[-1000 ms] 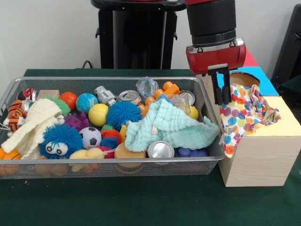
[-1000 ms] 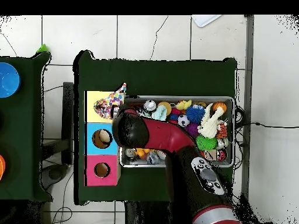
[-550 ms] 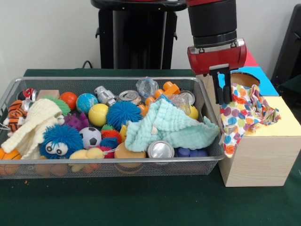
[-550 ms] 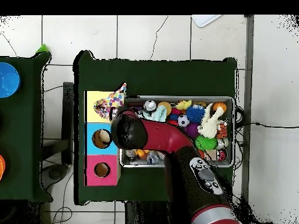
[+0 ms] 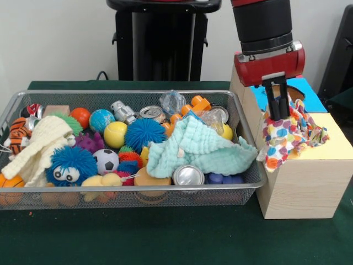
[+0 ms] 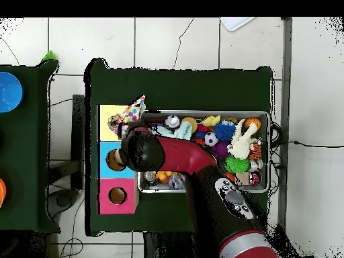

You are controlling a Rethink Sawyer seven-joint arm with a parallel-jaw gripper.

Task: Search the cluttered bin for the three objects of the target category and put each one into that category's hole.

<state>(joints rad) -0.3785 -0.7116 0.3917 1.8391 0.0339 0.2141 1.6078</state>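
Polka-dot cloth [image 5: 287, 137] lies bunched on the yellow end of the wooden sorting box [image 5: 309, 187], spilling over the box's side toward the wire bin [image 5: 242, 190] and hanging a little way down the wood. The gripper [image 5: 277, 113] comes down at a slant onto the top of that cloth, and its dark jaws stand close together with a fold of the spotted fabric pinched between them, so the cloth looks grasped there. Above the jaws sits the red wrist block with the black forearm rising out of the top of the picture. From above, the arm's big black and red elbow covers the end of the bin next to the box, and the cloth [image 6: 132, 111] shows as a pointed scrap at the yellow section [image 6: 107, 115], with the blue section [image 6: 107, 163] and pink section [image 6: 116, 196] of the box lined up beyond it, each with a round hole. The bin sits just beside the box on the green desk [image 5: 165, 234], toward the desk's middle. Inside it, a mint green washcloth [image 5: 196, 146] is draped over the clutter at the box end, a cream knitted cloth [image 5: 38, 144] lies at the opposite end, and a fuzzy blue ball [image 5: 144, 134] rests between them among tins and small balls.
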